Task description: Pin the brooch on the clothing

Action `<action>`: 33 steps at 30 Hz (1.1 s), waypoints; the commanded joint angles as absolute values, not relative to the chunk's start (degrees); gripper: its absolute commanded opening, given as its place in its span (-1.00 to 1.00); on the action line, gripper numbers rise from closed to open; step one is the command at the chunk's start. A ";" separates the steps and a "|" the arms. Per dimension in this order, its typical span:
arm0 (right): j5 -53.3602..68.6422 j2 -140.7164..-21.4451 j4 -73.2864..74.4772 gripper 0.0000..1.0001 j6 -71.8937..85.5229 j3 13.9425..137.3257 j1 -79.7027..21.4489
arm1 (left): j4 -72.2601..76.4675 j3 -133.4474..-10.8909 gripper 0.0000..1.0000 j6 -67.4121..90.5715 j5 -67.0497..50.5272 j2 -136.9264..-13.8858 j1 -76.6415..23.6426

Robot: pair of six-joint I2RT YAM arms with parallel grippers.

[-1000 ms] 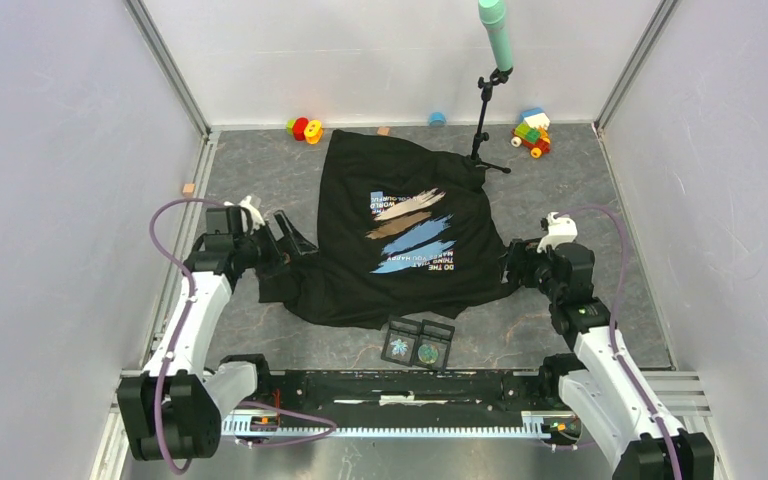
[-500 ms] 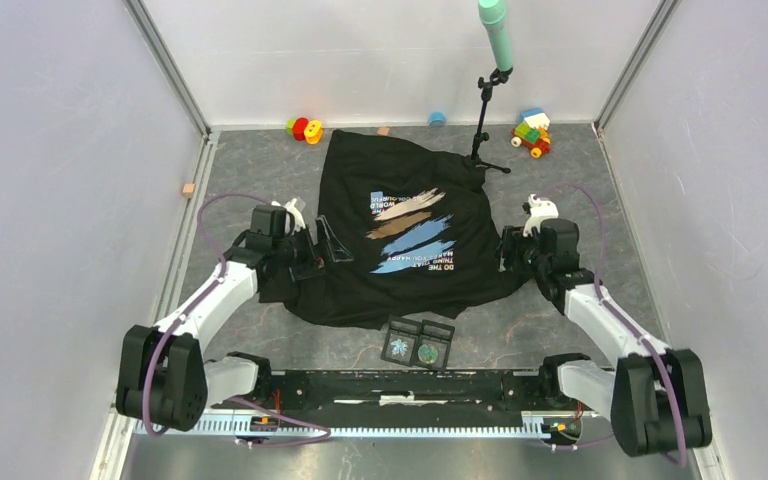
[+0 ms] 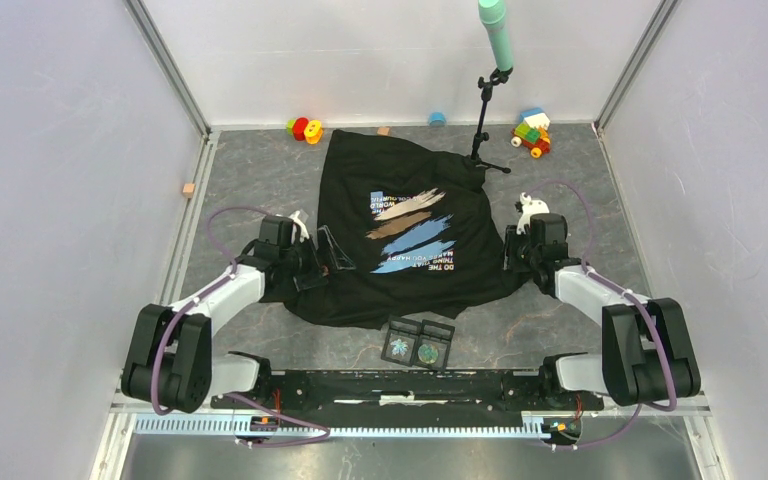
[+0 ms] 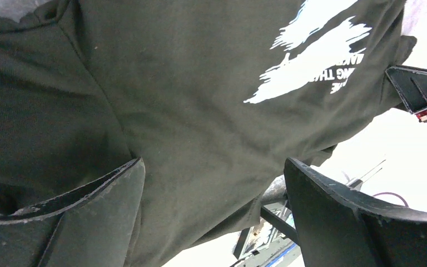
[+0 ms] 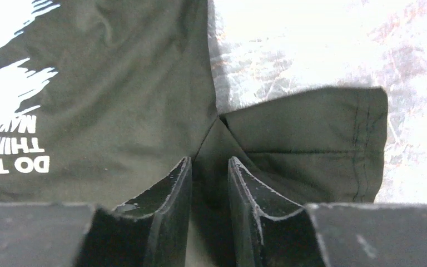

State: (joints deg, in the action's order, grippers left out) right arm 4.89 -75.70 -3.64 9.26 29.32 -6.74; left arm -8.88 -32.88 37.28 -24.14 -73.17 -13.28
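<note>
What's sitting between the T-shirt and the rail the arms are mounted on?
Two small black cases, side by side, just off the T-shirt's near edge; the top view shows them.

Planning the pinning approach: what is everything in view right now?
T-shirt: one, black with blue and tan print, table centre.
brooch cases: two, black, between shirt and arm bases.
microphone stand: one, black with teal top, far edge.
block toys: two, multicoloured, far edge; the other right of the stand.
small blocks: three; blue and tan far edge, orange left edge.
left pincer: open, over the shirt.
right pincer: narrow gap at sleeve seam, grip unclear.
</note>
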 commanded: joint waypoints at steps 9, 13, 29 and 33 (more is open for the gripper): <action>-2.38 -66.93 4.55 -0.89 12.93 20.01 -6.85 | -6.59 -26.68 1.00 41.24 -20.21 -70.19 -13.45; -3.16 -62.43 7.18 -0.90 13.78 17.38 -6.90 | -6.46 -24.22 1.00 42.40 -19.10 -67.10 -13.40; -2.29 -51.92 14.42 0.55 9.98 24.10 -6.83 | -18.85 -36.01 1.00 34.60 -24.07 -60.10 -13.40; 6.42 -47.33 14.27 0.65 9.70 27.17 -6.83 | -30.60 -47.01 1.00 25.34 -26.79 -59.71 -13.45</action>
State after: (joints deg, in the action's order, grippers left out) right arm -0.64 -51.90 14.02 11.25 21.96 -6.74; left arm -20.60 -36.75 36.27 -23.00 -61.78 -13.28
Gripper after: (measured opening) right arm 0.812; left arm 0.994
